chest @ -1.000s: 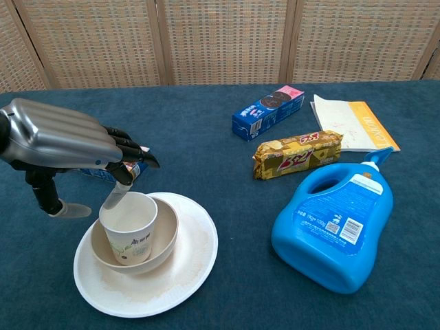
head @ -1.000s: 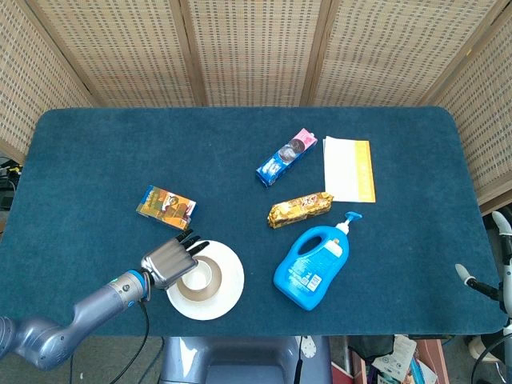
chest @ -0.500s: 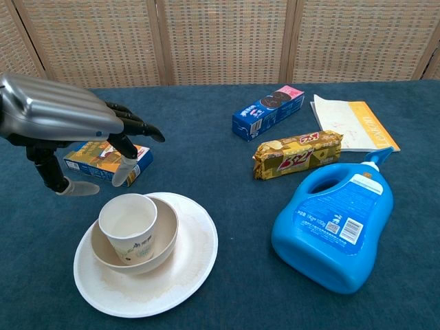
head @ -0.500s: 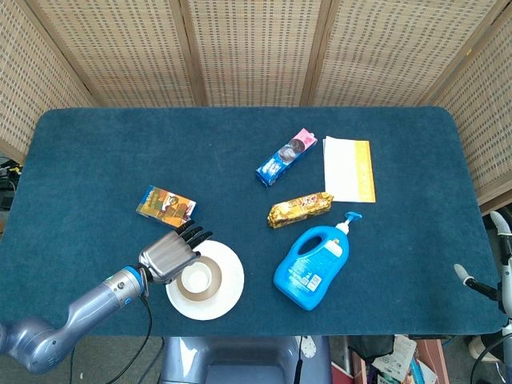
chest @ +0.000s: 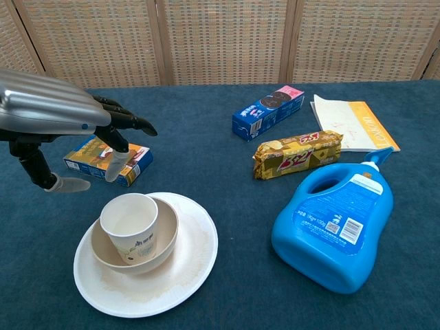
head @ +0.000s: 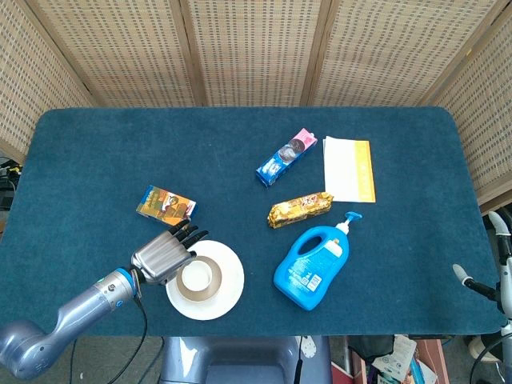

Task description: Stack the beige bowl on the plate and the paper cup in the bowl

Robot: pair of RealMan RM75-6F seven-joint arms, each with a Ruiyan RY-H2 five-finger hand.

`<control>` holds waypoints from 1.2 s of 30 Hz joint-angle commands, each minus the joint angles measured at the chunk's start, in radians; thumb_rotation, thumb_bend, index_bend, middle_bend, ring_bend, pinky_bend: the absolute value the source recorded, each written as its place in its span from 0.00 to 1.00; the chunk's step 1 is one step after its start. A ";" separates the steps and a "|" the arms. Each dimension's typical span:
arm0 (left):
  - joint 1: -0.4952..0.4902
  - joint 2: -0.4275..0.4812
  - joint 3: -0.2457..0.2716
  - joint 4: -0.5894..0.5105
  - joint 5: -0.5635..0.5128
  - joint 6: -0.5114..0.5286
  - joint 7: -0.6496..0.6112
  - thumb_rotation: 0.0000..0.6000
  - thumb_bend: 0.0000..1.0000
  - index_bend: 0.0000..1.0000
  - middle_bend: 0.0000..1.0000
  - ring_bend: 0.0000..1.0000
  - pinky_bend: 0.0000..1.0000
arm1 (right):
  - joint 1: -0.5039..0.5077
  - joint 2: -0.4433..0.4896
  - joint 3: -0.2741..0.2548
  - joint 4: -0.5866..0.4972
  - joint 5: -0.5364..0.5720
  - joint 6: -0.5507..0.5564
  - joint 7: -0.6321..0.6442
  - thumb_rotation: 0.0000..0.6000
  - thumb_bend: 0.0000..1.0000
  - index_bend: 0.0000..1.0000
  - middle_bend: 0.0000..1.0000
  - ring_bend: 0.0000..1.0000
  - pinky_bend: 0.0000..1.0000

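The left hand (chest: 58,117) hovers with its dark fingers (chest: 130,124) spread and holding nothing; just below the fingertips the paper cup (chest: 128,227) stands in the beige bowl (chest: 162,239) on the plate (chest: 189,265), its printed label too small to read. The hand's wrist is cut off in the chest view, while the head view shows the forearm. Just beyond the fingers an orange box (chest: 130,159) lies on the table (chest: 206,137), partly hidden; the right hand is out of sight.

Cup (chest: 129,227) in bowl (chest: 163,237) on plate (chest: 187,261)
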 commanded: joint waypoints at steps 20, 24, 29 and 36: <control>0.571 -0.115 0.015 0.192 0.324 0.728 -0.261 1.00 0.12 0.00 0.00 0.00 0.00 | 0.031 0.011 -0.033 0.032 0.045 -0.131 -0.093 1.00 0.15 0.00 0.00 0.00 0.00; 0.671 -0.159 0.021 0.277 0.353 0.813 -0.296 1.00 0.12 0.00 0.00 0.00 0.00 | 0.035 0.013 -0.036 0.022 0.039 -0.134 -0.111 1.00 0.15 0.00 0.00 0.00 0.00; 0.768 -0.194 0.018 0.348 0.361 0.878 -0.300 1.00 0.12 0.00 0.00 0.00 0.00 | 0.038 0.015 -0.042 0.007 0.018 -0.124 -0.130 1.00 0.15 0.00 0.00 0.00 0.00; 0.856 -0.218 -0.009 0.398 0.369 0.921 -0.377 1.00 0.12 0.00 0.00 0.00 0.00 | 0.041 0.011 -0.054 0.010 0.010 -0.135 -0.135 1.00 0.15 0.00 0.00 0.00 0.00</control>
